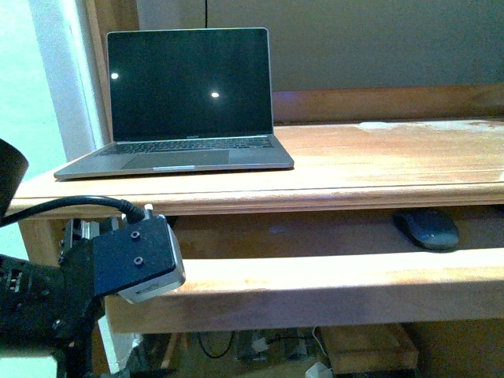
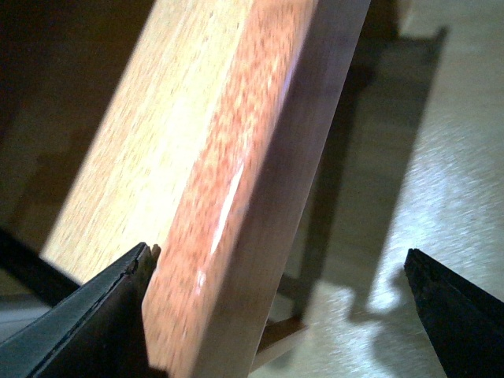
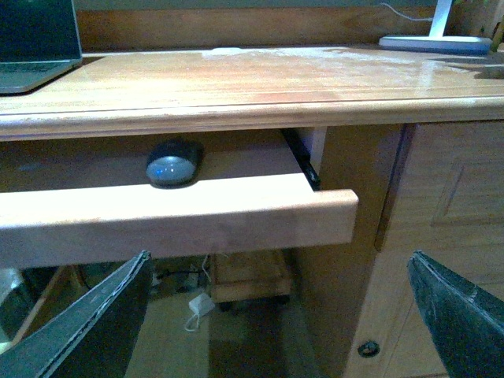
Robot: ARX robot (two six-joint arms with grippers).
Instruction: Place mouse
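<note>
A wooden board [image 2: 236,181] runs slantwise between the 2 dark jaws, which stand wide apart. Its reddish edge sits touching or just beside 1 jaw. The other is well apart, over pale floor [image 2: 441,157] crossed by shadows.

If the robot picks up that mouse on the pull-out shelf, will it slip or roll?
Probably a bit slippery: the mouse has a smooth domed top. It likely won't roll, since it sits flat on the shelf. Being small, it's probably light.
</note>
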